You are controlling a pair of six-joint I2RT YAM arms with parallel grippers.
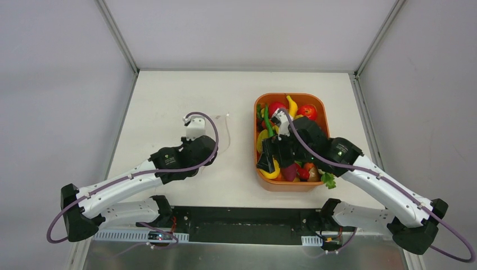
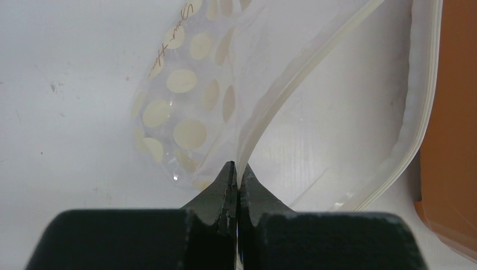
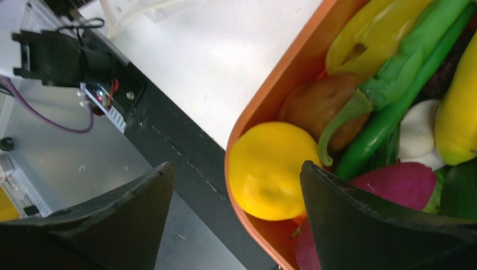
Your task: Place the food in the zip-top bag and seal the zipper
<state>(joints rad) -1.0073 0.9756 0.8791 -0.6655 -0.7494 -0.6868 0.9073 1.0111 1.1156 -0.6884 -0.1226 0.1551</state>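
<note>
The zip-top bag (image 2: 185, 107) is clear with white dots and lies on the white table left of the orange tray (image 1: 256, 135); in the top view it shows faintly (image 1: 222, 132). My left gripper (image 2: 237, 174) is shut on the bag's mouth edge, pinching the whitish zipper (image 2: 292, 84), which curves up and away. In the top view the left gripper (image 1: 198, 140) sits at the bag's left side. The food fills the tray. My right gripper (image 3: 236, 167) is open and empty over the tray's near-left corner (image 1: 270, 160), its jaws astride a yellow lemon (image 3: 270, 169) and the tray rim (image 3: 270, 95).
Beside the lemon lie a brown piece (image 3: 318, 104), green chillies (image 3: 394, 95), a magenta piece (image 3: 399, 183) and a yellow pepper (image 3: 371, 34). A red tomato (image 1: 307, 111) lies at the tray's far end. The black strip at the table's front edge (image 3: 169, 146) runs in front of the tray.
</note>
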